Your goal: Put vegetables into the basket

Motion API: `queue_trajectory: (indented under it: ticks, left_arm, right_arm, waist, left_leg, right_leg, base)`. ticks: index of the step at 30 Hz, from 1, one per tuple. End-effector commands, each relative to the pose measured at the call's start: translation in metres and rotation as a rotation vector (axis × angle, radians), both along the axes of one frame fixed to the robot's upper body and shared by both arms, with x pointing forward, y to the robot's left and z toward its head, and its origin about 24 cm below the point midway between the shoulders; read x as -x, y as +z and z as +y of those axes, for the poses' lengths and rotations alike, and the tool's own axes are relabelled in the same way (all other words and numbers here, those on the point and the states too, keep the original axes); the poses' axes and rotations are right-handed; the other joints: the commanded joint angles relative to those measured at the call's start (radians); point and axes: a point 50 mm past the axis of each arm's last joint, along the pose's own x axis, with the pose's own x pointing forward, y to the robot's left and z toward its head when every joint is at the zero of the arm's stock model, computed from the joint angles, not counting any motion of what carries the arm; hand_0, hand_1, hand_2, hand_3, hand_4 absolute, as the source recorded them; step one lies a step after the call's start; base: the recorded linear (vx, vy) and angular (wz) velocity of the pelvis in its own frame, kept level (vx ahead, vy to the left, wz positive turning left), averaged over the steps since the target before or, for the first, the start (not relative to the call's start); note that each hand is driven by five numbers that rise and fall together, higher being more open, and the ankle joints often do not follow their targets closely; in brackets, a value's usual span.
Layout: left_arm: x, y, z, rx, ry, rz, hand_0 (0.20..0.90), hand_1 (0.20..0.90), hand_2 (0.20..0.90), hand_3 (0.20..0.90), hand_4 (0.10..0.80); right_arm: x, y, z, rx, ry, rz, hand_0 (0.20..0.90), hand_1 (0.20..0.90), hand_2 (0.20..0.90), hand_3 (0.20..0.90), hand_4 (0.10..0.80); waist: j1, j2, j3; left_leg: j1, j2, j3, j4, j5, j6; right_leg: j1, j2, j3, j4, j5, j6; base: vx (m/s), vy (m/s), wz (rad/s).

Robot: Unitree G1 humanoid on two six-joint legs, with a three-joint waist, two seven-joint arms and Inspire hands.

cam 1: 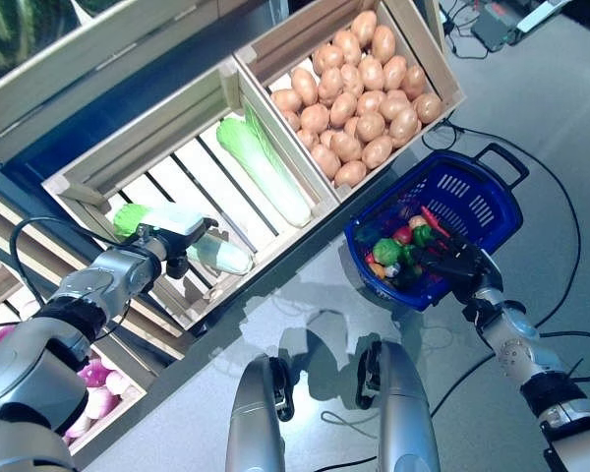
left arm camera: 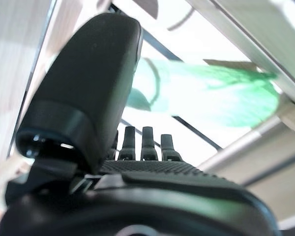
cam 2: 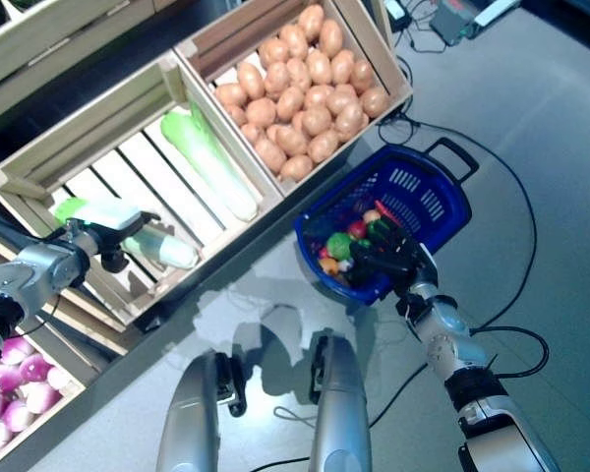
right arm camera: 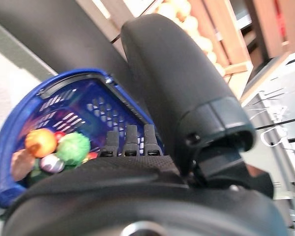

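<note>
Left robot hand (cam 1: 177, 248): reaches into the slatted wooden crate (cam 1: 98, 167) on the robot's left; it hovers above a pale green cabbage (cam 1: 211, 251) at the crate's near end. In its wrist view the thumb stands straight and the fingers point forward, uncurled, with the cabbage just past them. It grasps nothing.
Right robot hand (cam 2: 388, 258): held open over the blue basket (cam 1: 472, 197), not gripping the rim; whether it rests there or hovers clear, I cannot tell. In its wrist view the fingers look straight above the basket's contents.
Writing and labels: none that can be read on the crates, the basket or the produce.
Cabbages: two long napa cabbages lie in the slatted crate. The one by the left hand is white at the stalk, bright green at the leafy end. The second cabbage (cam 1: 265, 169) lies further back along the crate's right wall, apart from the first.
Basket: dark blue plastic with slotted walls and a black handle (cam 1: 501, 160), standing on the grey floor (cam 1: 570, 108) just beside the potato crate.
Basket contents: small vegetables (cam 1: 398, 246) heaped at the near end, among them a green round one, an orange one and red pieces.
Potato crate (cam 1: 428, 54): full of brown potatoes (cam 1: 359, 88).
Lower bin: purple and white bulbs (cam 2: 15, 388) below the left arm.
</note>
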Motion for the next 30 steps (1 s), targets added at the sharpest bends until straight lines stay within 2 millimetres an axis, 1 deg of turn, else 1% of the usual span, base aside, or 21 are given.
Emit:
queue_trajectory:
  ticks: [1, 6, 9, 14, 19, 25, 30]
  left_arm:
    - [-0.009, 0.046, 0.003, 0.051, 0.019, -0.189, 0.900, 0.900, 0.900, 0.900, 0.800]
    - [-0.011, 0.053, -0.001, 0.030, -0.020, -0.274, 0.900, 0.900, 0.900, 0.900, 0.800]
    - [-0.012, 0.064, -0.008, -0.016, -0.081, -0.393, 0.900, 0.900, 0.900, 0.900, 0.800]
    - [-0.012, 0.069, -0.009, -0.062, -0.107, -0.458, 0.900, 0.900, 0.900, 0.900, 0.800]
    - [-0.015, 0.067, -0.008, -0.105, -0.074, -0.405, 0.900, 0.900, 0.900, 0.900, 0.800]
    - [-0.018, 0.054, -0.007, -0.125, -0.027, -0.316, 0.900, 0.900, 0.900, 0.900, 0.800]
    - [-0.017, 0.045, 0.000, -0.151, 0.013, -0.269, 0.900, 0.900, 0.900, 0.900, 0.800]
  right_arm:
    - [-0.011, 0.053, -0.014, 0.009, -0.031, -0.220, 0.900, 0.900, 0.900, 0.900, 0.800]
    - [-0.014, 0.058, -0.014, 0.009, -0.030, -0.236, 0.900, 0.900, 0.900, 0.900, 0.800]
    - [-0.016, 0.059, -0.012, 0.016, -0.020, -0.246, 0.900, 0.900, 0.900, 0.900, 0.800]
    - [-0.015, 0.060, -0.015, 0.016, -0.026, -0.254, 0.900, 0.900, 0.900, 0.900, 0.800]
    - [-0.016, 0.067, -0.021, 0.011, -0.049, -0.280, 0.900, 0.900, 0.900, 0.900, 0.800]
    - [-0.019, 0.077, -0.020, -0.004, -0.062, -0.321, 0.900, 0.900, 0.900, 0.900, 0.800]
    - [-0.019, 0.088, -0.023, -0.026, -0.091, -0.367, 0.900, 0.900, 0.900, 0.900, 0.800]
  waist:
    - [0.012, 0.024, -0.018]
    - [0.018, 0.024, -0.002]
    - [0.023, 0.021, 0.008]
    - [0.025, 0.022, 0.013]
    - [0.023, 0.023, 0.030]
    - [0.030, 0.022, 0.052]
    - [0.034, 0.015, 0.071]
  left_leg:
    - [0.000, -0.016, 0.048, -0.078, 0.014, 0.080]
    - [-0.054, -0.013, 0.037, -0.058, 0.019, 0.077]
    - [-0.082, -0.011, 0.031, -0.056, 0.026, 0.073]
    - [-0.099, -0.013, 0.028, -0.051, 0.026, 0.069]
    - [-0.155, -0.008, 0.018, -0.002, 0.014, 0.064]
    - [-0.248, -0.003, 0.002, 0.064, 0.007, 0.068]
    - [-0.339, 0.003, -0.015, 0.135, -0.011, 0.069]
  right_leg:
    - [0.033, -0.021, 0.008, -0.088, 0.083, -0.033]
    - [-0.016, -0.020, 0.008, -0.072, 0.087, -0.033]
    - [-0.041, -0.019, 0.004, -0.070, 0.093, -0.032]
    - [-0.054, -0.020, 0.004, -0.066, 0.092, -0.034]
    - [-0.106, -0.027, 0.005, -0.023, 0.081, -0.037]
    - [-0.195, -0.038, 0.000, 0.026, 0.081, -0.034]
    - [-0.281, -0.051, -0.002, 0.081, 0.075, -0.035]
  base:
    - [-0.049, 0.003, 0.01]
    - [-0.059, 0.001, 0.04]
    - [-0.050, -0.010, 0.00]
    - [0.000, 0.000, 0.00]
    - [0.000, 0.000, 0.00]
    - [-0.021, 0.006, 0.04]
    - [-0.013, 0.001, 0.03]
